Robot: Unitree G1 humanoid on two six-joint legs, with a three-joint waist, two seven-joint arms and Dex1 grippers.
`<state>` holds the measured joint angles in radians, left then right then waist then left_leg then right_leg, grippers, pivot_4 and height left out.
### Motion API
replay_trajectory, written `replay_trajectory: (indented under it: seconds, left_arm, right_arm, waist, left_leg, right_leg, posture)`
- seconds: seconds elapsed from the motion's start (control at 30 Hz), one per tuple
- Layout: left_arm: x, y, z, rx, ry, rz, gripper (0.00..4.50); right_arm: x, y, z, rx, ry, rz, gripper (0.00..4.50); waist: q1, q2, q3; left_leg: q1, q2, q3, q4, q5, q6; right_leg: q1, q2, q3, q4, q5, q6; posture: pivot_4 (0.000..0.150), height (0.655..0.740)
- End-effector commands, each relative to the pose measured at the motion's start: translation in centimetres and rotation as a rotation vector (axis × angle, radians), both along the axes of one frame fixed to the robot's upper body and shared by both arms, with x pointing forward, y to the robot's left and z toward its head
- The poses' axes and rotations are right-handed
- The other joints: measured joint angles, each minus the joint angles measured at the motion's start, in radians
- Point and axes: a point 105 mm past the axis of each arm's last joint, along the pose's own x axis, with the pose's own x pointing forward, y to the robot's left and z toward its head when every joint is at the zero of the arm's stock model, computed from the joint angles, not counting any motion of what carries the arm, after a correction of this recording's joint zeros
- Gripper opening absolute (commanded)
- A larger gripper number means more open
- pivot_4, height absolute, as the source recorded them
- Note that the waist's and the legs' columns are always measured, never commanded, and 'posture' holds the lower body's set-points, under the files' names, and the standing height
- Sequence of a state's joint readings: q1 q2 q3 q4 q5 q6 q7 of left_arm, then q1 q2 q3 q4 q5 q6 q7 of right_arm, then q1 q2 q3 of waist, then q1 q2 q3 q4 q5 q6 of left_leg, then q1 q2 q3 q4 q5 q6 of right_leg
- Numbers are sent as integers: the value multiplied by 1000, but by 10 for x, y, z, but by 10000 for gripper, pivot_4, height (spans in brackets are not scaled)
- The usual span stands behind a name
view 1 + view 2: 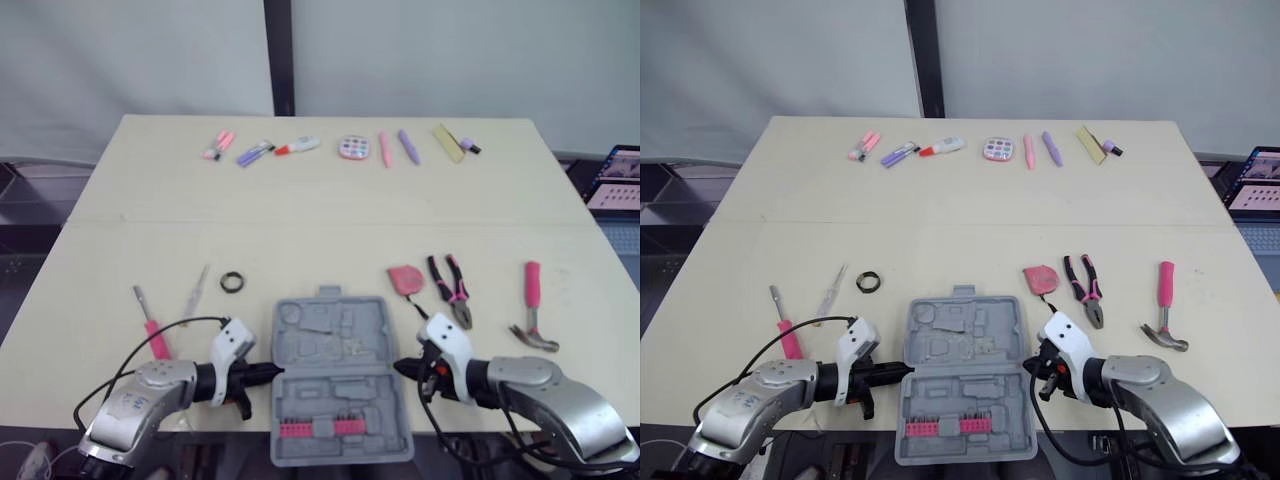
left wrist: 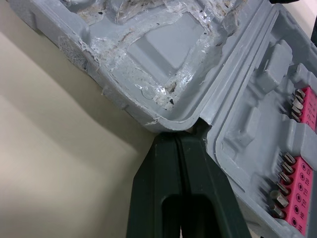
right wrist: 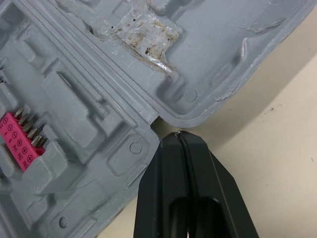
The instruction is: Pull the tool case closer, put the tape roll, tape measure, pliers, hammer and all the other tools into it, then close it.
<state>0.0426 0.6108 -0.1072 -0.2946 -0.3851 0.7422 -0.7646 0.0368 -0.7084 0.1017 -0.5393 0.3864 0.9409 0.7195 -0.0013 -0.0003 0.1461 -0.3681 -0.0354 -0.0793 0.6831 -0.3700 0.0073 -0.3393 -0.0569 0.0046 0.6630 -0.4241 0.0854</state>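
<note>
Black fingers of my left gripper [image 2: 181, 136] are sitting pressed together, tips touching the hinge notch on the left edge of the open grey tool case [image 1: 340, 390]. My right gripper [image 3: 179, 135] is likewise pinching shut on nothing, tips at the opposite notch. Beyond it, the tape measure [image 1: 405, 279], pliers [image 1: 452, 290] and hammer [image 1: 532, 310] are lying on the table [image 1: 300, 230], and the tape roll [image 1: 232, 281] is lying beyond the left gripper.

Bare tabletop [image 1: 320, 250] beyond tool case [image 1: 335, 345]
</note>
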Motion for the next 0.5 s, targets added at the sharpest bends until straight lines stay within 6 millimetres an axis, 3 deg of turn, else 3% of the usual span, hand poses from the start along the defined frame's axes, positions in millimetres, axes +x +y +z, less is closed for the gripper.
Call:
replay_trajectory:
  seconds: [0.03,0.37,0.5]
  left_arm:
    - [1,-2,5,-4,-16,-15,174]
    - [1,25,13,31,-16,21,174]
    - [5,37,26,35,-59,36,174]
  right_arm:
    - [1,-1,9,3,-35,1,436]
    - [4,-26,13,-38,-44,-40,436]
    - [2,-38,17,-52,-48,-65,436]
  waist:
    - [0,0,0]
    - [0,0,0]
    - [0,0,0]
  left_leg:
    - [0,0,0,0,0,0]
    - [0,0,0,0,0,0]
    - [0,0,0,0,0,0]
  right_leg:
    - [0,0,0,0,0,0]
    - [0,0,0,0,0,0]
    - [0,0,0,0,0,0]
  posture:
    - [1500,7336]
    - [1500,7336]
    - [1500,7336]
